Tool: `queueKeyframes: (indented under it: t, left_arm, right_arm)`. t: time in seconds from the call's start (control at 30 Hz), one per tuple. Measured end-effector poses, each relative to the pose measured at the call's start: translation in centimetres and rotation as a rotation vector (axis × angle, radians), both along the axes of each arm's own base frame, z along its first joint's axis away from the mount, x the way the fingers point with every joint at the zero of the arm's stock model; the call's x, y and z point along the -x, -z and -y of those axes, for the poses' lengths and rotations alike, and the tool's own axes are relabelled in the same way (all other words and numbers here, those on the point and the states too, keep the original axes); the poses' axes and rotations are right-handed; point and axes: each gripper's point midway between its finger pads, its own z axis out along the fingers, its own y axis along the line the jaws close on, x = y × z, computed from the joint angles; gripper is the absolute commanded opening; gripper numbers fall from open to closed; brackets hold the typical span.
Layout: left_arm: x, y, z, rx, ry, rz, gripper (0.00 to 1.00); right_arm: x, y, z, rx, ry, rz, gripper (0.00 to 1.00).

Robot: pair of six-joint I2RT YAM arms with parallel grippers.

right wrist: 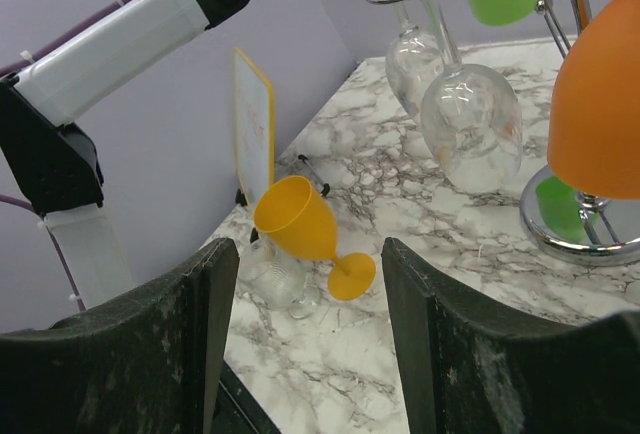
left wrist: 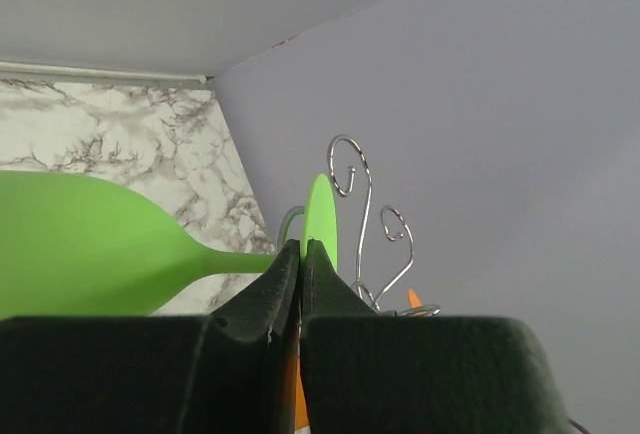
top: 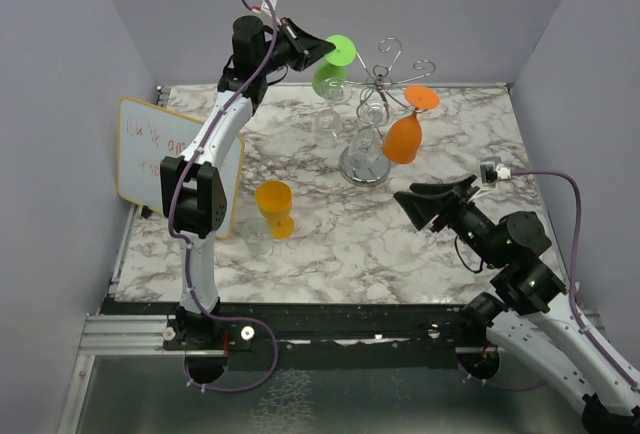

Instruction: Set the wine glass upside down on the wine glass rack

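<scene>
The chrome wine glass rack (top: 378, 79) stands at the back centre on its round mirrored base (top: 362, 170). My left gripper (top: 322, 51) is shut on the foot of a green wine glass (top: 330, 76), held upside down and tilted against the rack's left side. In the left wrist view my left gripper (left wrist: 302, 246) pinches the green foot disc (left wrist: 320, 216), with the bowl (left wrist: 80, 244) to the left and curled rack arms (left wrist: 350, 169) just behind. I cannot tell if the stem sits in an arm. My right gripper (top: 435, 204) is open and empty, right of centre; it also shows in the right wrist view (right wrist: 310, 254).
An orange glass (top: 403, 137) and clear glasses (top: 330, 124) hang upside down on the rack. A yellow glass (top: 275, 207) and a small clear glass (top: 258, 242) stand at front left. A whiteboard (top: 175, 159) leans at the left edge. Grey walls enclose the table.
</scene>
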Motion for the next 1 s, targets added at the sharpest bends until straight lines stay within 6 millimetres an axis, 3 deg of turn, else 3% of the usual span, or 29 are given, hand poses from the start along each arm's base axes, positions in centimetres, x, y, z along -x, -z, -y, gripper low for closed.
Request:
queueKeyframes:
  t: [0.2, 0.47, 0.67, 1.0]
  left_arm:
    - [0.8, -0.4, -0.3, -0.030, -0.002, -0.003, 0.16]
    - [0.9, 0.8, -0.9, -0.074, -0.017, -0.051, 0.22]
    - [0.8, 2.0, -2.1, -0.136, -0.063, -0.068, 0.41]
    - [4.6, 1.0, -5.4, -0.241, -0.128, -0.029, 0.56]
  right_arm:
    - [0.0, 0.0, 0.0, 0.000, 0.000, 0.000, 0.64]
    - [0.1, 0.0, 0.0, -0.002, 0.000, 0.001, 0.64]
    - [0.2, 0.0, 0.1, -0.012, -0.002, -0.010, 0.65]
    - [0.3, 1.2, 0.3, -0.009, 0.007, -0.073, 0.65]
